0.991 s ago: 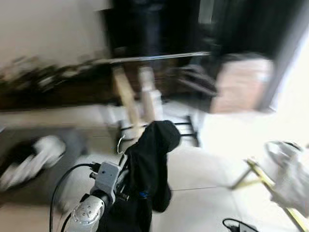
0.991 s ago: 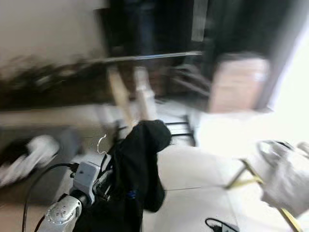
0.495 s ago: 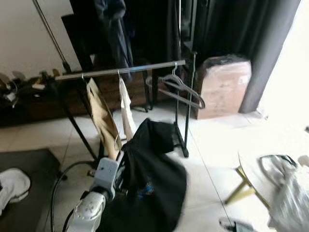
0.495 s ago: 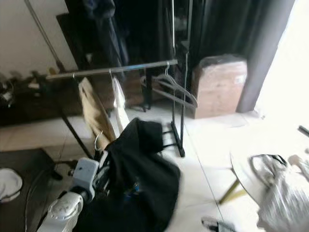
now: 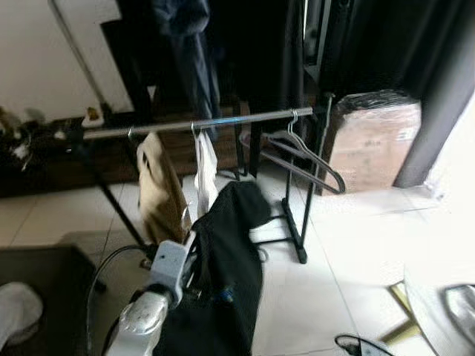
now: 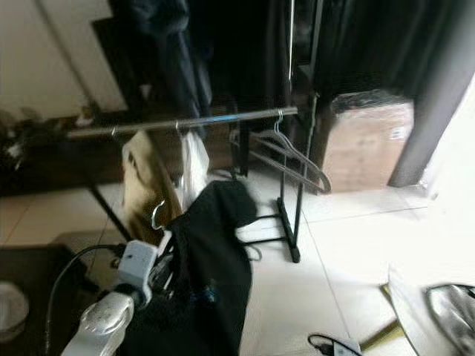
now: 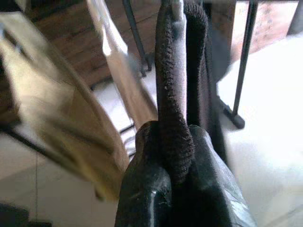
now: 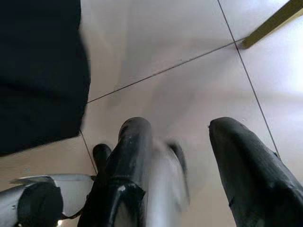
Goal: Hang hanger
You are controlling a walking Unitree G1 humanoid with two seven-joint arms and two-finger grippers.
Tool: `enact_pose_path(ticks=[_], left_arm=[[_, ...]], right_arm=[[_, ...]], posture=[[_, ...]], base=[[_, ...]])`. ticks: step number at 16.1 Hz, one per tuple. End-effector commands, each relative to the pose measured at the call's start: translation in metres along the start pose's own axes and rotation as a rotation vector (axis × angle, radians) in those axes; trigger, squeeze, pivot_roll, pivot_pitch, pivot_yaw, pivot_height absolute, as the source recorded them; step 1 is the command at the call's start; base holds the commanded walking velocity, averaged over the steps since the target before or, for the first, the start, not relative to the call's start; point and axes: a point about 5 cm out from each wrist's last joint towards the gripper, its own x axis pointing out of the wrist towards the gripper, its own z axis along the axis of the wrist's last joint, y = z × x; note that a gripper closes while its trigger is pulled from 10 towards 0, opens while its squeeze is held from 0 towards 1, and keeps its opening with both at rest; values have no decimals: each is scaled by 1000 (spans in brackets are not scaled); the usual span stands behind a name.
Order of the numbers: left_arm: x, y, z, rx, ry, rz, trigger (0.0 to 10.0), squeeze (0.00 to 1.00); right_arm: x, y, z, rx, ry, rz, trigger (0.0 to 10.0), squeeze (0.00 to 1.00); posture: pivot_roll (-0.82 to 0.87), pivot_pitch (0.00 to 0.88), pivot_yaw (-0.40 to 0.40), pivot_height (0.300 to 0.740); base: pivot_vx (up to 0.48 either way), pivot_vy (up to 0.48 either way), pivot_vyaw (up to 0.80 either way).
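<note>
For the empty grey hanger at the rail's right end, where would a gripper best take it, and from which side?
Grip the empty grey hanger on its neck just under the hook, coming from the robot's side. It hangs on the clothes rail with its arms sloping down towards the robot, leaving the neck exposed.

The left arm (image 5: 141,322) is showing a rounded, glossy silver shell at the forearm, topped by a pale grey, boxy wrist block with small dark screws or sockets. A thin black cable is looping out from beside that block. The left claw (image 7: 177,189) is showing thick, glossy black fingers. The right claw (image 8: 182,163) is showing two long, tapered, shiny black fingers.
</note>
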Motion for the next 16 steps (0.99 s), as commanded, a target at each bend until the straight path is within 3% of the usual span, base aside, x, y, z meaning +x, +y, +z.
enact_pose_path(ticks=[1,6,10,13,16], left_arm=[[5,-2,10,4,-42,-6,10000,0],[13,-6,10,-7,-40,-4,10000,0],[25,-14,9,-127,-2,-78,10000,0],[27,-23,9,-46,16,-158,10000,0],[31,-25,8,-1,16,-114,10000,0]], right_arm=[[-1,-7,-3,-2,12,-22,10000,0],[-2,-12,-5,-15,23,-25,10000,0],[-1,-12,-2,-32,25,-23,10000,0],[-1,-13,0,-34,23,-23,10000,0],[-2,-15,-1,-47,31,-26,10000,0]], posture=[[-86,64,58,740],[-87,53,51,740],[-86,58,48,740],[-91,62,49,740],[-79,71,40,740]], base=[[480,0,0],[480,0,0],[201,0,0],[0,0,0],[0,0,0]])
